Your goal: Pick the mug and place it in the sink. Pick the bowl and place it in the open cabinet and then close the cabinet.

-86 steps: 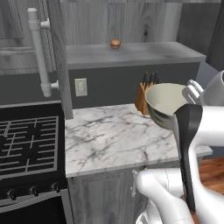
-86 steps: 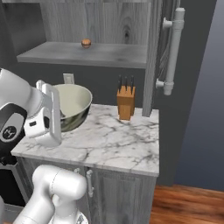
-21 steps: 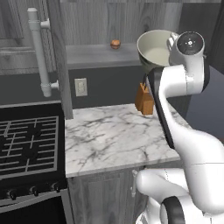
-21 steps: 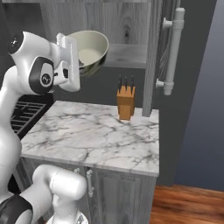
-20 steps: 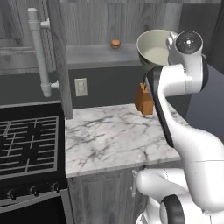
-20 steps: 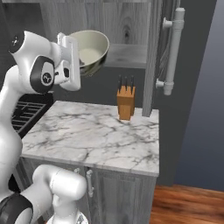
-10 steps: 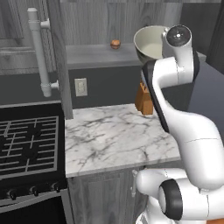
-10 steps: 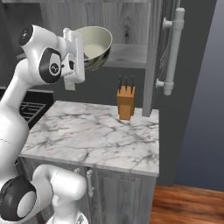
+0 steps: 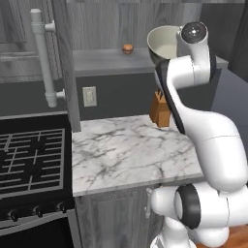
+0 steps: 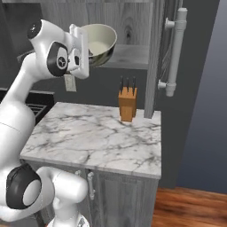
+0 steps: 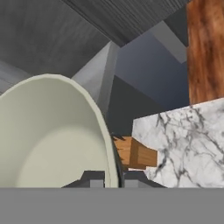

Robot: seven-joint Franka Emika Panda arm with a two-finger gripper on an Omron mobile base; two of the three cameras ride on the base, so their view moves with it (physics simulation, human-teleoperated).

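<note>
High before the open cabinet (image 10: 128,26), at twelve o'clock above the marble counter (image 9: 131,150), my gripper (image 11: 114,174) has its jaws pinched on the rim of the bowl (image 10: 99,42). It hangs level with the shelf (image 9: 106,60), the knife block (image 10: 127,103) at six o'clock beneath.

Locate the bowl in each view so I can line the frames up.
Left base view: the bowl sits upper right of centre, held up beside the arm's top joint, in front of the open cabinet shelf.
Right base view: upper left of centre, just right of the white hand.
Hand view: left half, its rim pinched between the jaws at the bottom.
Shared landmark: the wooden knife block on the marble counter, below the bowl.
</note>
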